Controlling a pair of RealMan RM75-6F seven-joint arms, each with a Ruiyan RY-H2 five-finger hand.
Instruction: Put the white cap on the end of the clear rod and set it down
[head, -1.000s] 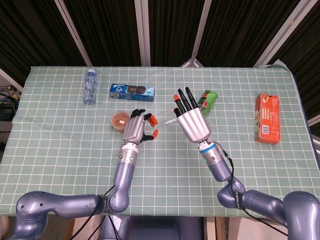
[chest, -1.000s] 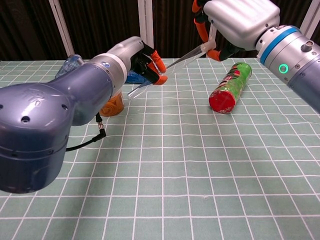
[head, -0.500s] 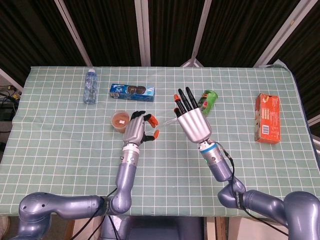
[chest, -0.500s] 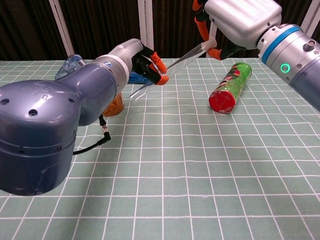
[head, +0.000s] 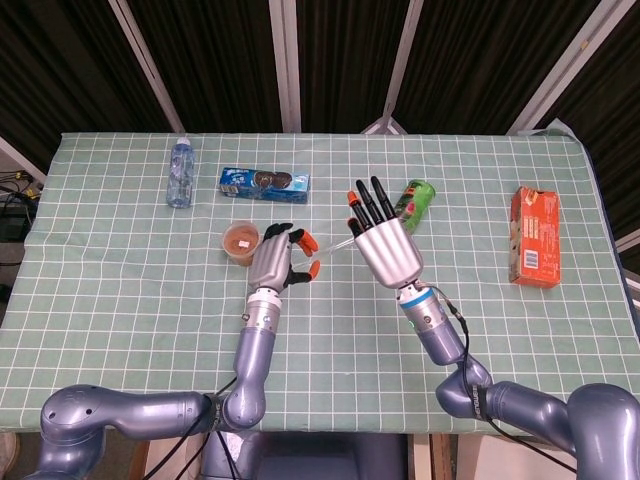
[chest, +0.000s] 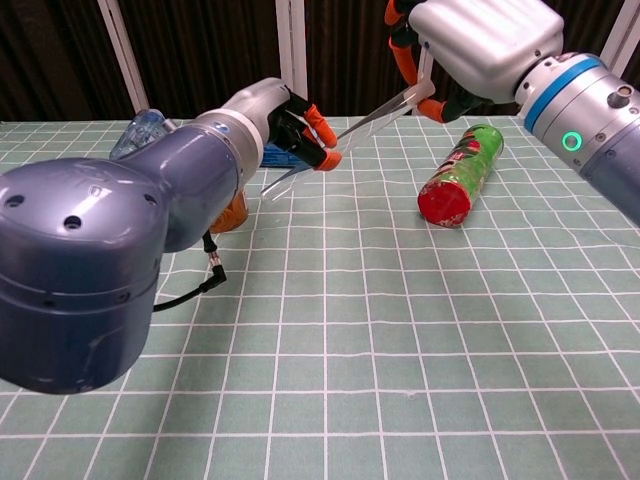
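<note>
Fingers of the right hand (chest: 470, 45) are pinching the upper end of the rod (chest: 375, 113), which is slanting down toward 8 o'clock in the chest view; the left hand (head: 277, 258) is curling around something I cannot tell for the cap, hidden in its fingers. Over the past second the left hand is creeping nearer, its fingertips (chest: 318, 128) now around the rod's middle, the low tip reaching past them. The left hand's grip on the rod looks imminent, judging by that closing gap above the table (head: 120, 290); capping and set-down are both still pending.
</note>
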